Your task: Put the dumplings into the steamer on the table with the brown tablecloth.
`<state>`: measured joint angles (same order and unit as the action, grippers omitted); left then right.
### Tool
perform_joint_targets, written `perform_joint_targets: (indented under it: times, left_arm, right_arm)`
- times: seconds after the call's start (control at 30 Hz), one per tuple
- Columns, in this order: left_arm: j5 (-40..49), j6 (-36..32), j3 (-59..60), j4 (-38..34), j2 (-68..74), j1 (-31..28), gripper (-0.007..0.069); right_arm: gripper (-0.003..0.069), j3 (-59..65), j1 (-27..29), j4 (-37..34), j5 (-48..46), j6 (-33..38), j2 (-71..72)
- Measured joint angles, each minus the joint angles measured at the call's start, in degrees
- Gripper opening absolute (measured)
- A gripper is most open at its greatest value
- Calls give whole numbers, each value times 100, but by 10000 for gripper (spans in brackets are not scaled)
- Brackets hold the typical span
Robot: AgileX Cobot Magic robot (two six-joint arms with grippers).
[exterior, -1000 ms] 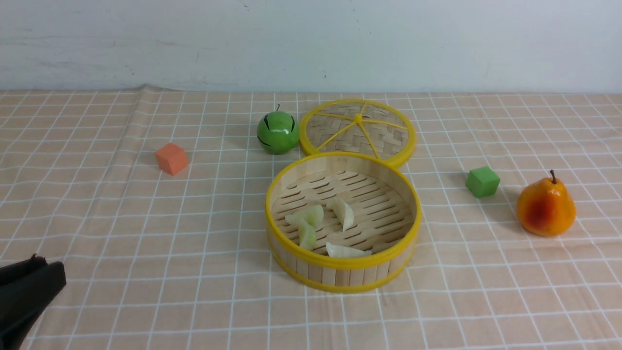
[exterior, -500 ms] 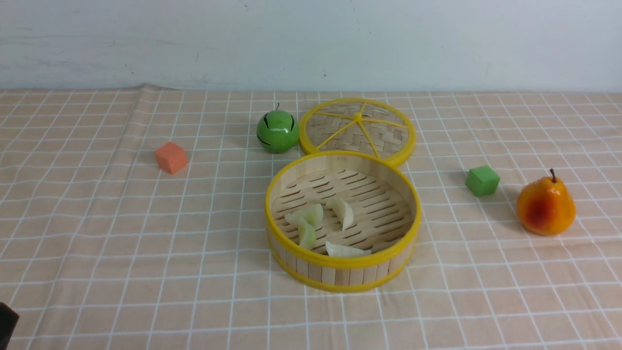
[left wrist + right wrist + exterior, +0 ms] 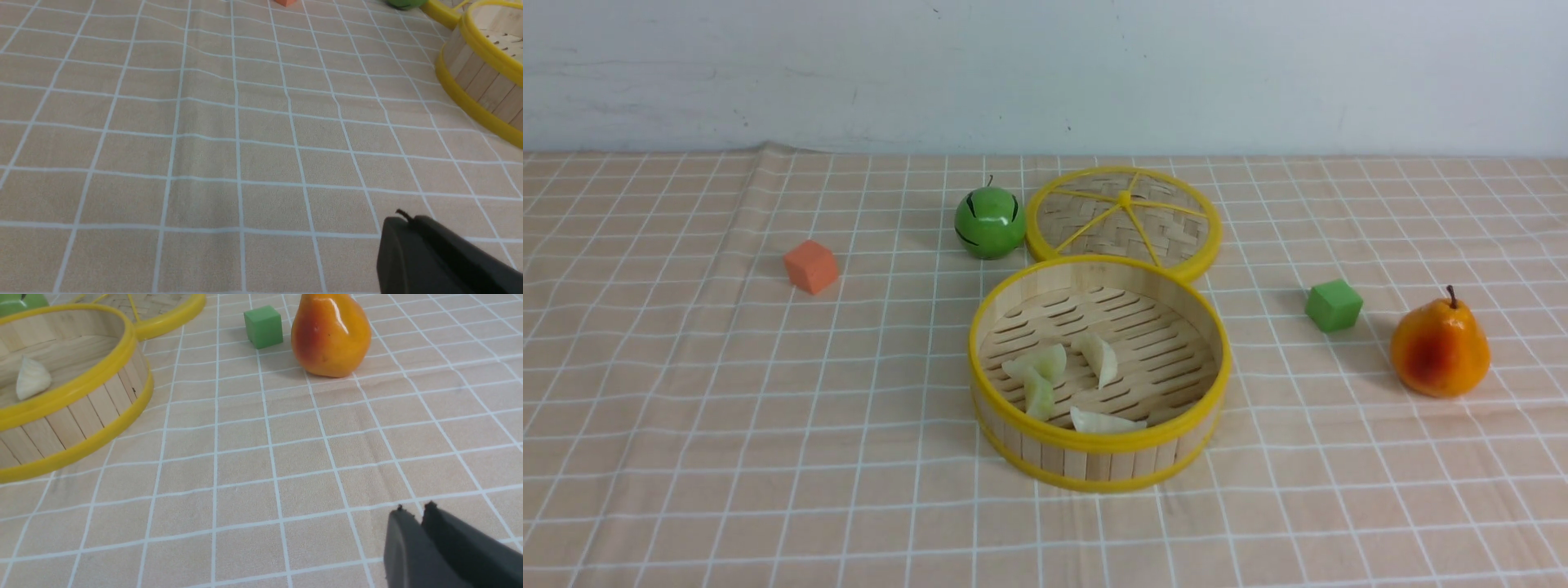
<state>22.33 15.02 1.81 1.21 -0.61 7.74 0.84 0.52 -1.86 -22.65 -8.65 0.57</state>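
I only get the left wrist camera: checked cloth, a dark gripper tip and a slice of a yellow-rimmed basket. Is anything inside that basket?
Observer: Yes. The front view shows four dumplings lying on the slatted floor of the steamer.
Operator: Are any lying out on the cloth?
Observer: None in any view. On the robot's right of the steamer there are only a green cube and a pear.
Operator: Does the basket have a cover?
Observer: Its lid lies flat on the cloth behind it, not on the steamer.
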Motion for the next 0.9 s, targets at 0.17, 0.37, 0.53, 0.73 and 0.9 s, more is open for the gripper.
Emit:
perform_joint_targets:
  times: [0.17, 0.37, 0.53, 0.73, 0.9]
  left_arm:
    - [12, -15, 0, -195, 0, 0, -14]
    - [39, -15, 0, -380, 0, 0, -14]
    - [39, -15, 0, -405, 0, 0, -14]
    - [39, -15, 0, -405, 0, 0, -14]
    - [39, -15, 0, -405, 0, 0, -14]
  right_arm:
    - [70, 0, 0, 0, 0, 0, 0]
    - [78, 0, 0, 0, 0, 0, 0]
    - [86, 0, 0, 0, 0, 0, 0]
    - [96, 0, 0, 0, 0, 0, 0]
    - [104, 0, 0, -5, 0, 0, 0]
